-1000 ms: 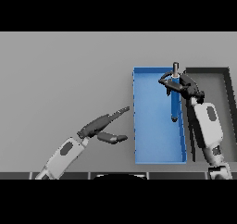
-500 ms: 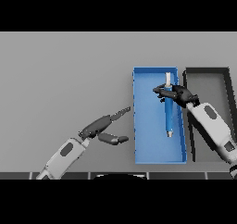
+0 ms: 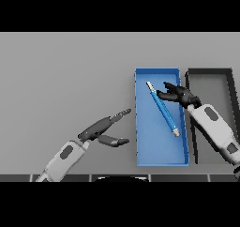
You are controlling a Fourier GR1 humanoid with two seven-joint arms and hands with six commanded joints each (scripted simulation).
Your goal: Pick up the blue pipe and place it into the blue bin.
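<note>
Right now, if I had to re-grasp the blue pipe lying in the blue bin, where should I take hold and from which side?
Grip the blue pipe at mid-shaft, coming from above. It lies flat and diagonal on the floor of the blue bin, apart from the walls, so there seems to be room either side. The right hand, open beside its upper end, is nearest. Set the fingers across the diagonal.
</note>
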